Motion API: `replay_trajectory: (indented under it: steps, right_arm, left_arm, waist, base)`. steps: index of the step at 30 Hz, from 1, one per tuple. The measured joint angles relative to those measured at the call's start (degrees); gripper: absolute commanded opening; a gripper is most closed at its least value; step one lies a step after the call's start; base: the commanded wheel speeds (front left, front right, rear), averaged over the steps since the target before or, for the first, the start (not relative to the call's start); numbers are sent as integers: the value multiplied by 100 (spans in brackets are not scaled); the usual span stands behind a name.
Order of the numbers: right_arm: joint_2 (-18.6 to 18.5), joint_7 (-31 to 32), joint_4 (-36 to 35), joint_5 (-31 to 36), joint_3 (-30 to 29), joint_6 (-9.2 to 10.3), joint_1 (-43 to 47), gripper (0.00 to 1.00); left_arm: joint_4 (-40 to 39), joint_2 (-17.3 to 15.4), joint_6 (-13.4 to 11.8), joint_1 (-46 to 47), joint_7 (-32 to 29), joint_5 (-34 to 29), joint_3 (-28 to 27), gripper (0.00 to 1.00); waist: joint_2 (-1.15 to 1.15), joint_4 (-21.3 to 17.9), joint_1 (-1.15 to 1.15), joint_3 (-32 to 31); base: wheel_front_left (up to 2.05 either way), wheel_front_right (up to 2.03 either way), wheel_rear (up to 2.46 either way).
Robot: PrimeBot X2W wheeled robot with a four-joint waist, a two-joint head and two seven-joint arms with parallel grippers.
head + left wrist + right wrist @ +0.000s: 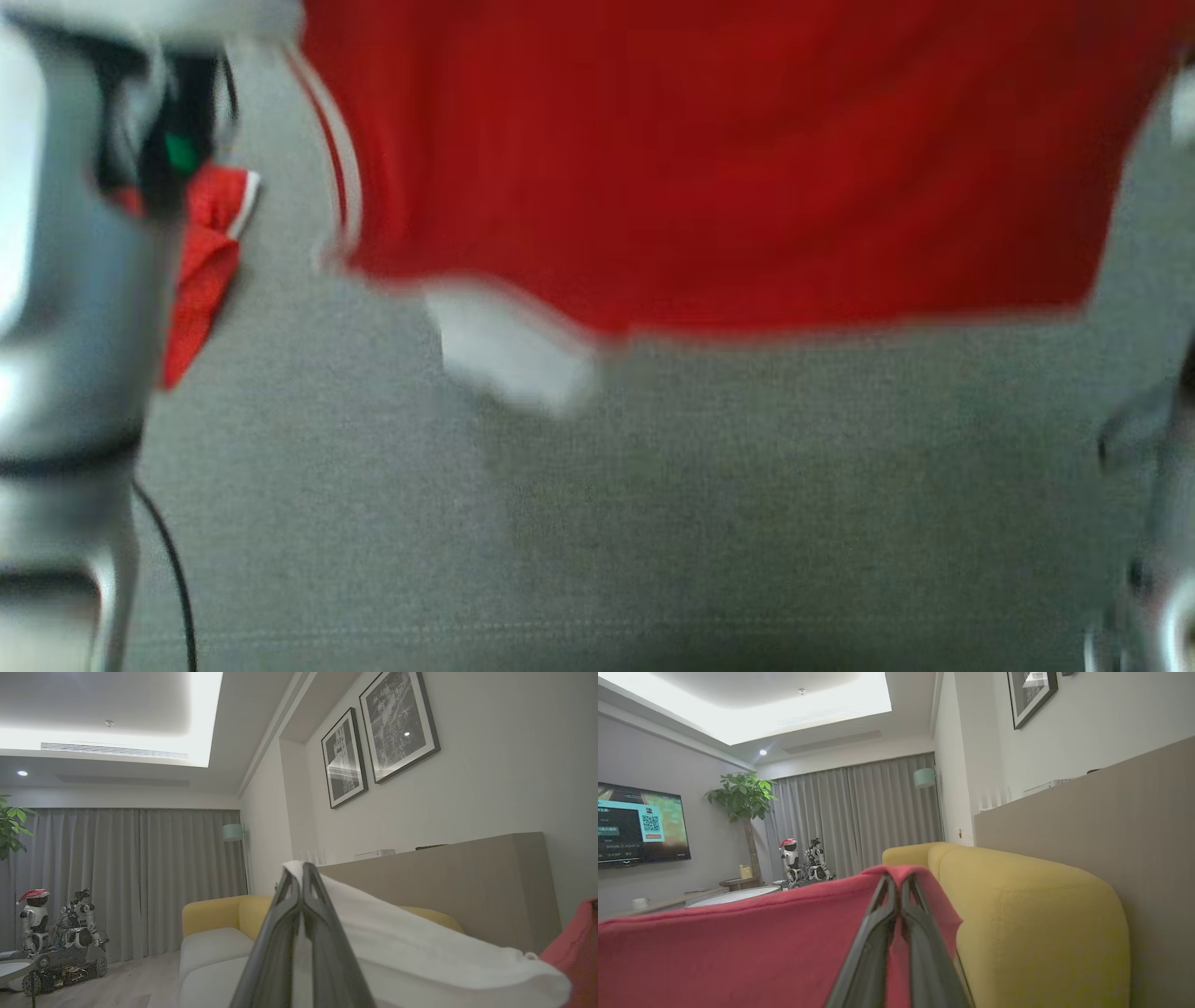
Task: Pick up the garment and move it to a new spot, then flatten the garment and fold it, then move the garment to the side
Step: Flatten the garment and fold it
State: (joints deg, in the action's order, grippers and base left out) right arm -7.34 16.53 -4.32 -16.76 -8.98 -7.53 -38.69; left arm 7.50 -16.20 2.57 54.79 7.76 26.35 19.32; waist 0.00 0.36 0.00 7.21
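The red garment (709,168) hangs blurred across the top of the head view, above a grey cushioned surface (653,504), with a white patch (509,350) dangling from its lower edge. In the left wrist view my left gripper (302,872) is shut on a white part of the garment (420,947), and red cloth (574,952) shows at the right edge. My right gripper (899,882) is shut on a red edge of the garment (738,947), which stretches away to the left. My left forearm (65,280) fills the head view's left side.
A separate piece of red mesh cloth with white trim (201,271) lies on the grey surface beside my left arm. A black cable (173,569) runs down there. A yellow sofa (1031,924), a beige ledge (467,882), a TV (640,823) and another robot (60,938) are around.
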Motion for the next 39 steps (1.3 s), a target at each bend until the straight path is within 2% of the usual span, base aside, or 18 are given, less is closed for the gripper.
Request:
replay_trajectory:
  steps: [6,12,16,21,24,29,35,39]
  right_arm:
    - [68,-1060,2210,-47,247,0,-1945,0]
    - [162,-2184,4289,-32,421,0,-3037,0]
    - [197,-2372,5551,58,740,0,-3404,0]
    - [264,-2375,6749,249,1152,0,-3417,0]
    - [260,-2376,7158,263,1288,0,-3404,0]
    - [233,-2490,7435,138,1629,0,-3116,0]
    - [141,-2732,7283,-411,1986,0,-2207,0]
    - [29,-2825,6921,-848,2147,0,-1248,0]
  left_arm:
    - [2052,294,188,1594,519,-145,-16,0]
    - [3609,644,258,2420,666,-257,-48,0]
    - [4592,949,356,2521,695,-221,-30,0]
    - [5589,1181,434,2066,694,1,-16,0]
    - [5916,1249,450,1703,694,191,-67,0]
    - [6029,1254,456,1104,694,400,-142,0]
    - [5313,1202,457,58,694,491,-48,0]
    - [4560,985,457,-1047,693,557,-60,0]
  waist:
    - [0,-93,0,467]
    - [0,-133,0,788]
    - [0,-82,0,1048]
    - [0,-18,0,1383]
    - [0,19,0,1569]
    - [0,79,0,1667]
    - [0,115,0,1401]
    - [0,128,0,1064]
  base:
    - [0,0,0]
    - [0,0,0]
    - [0,0,0]
    - [0,0,0]
    - [0,0,0]
    - [0,0,0]
    - [0,0,0]
    - [0,0,0]
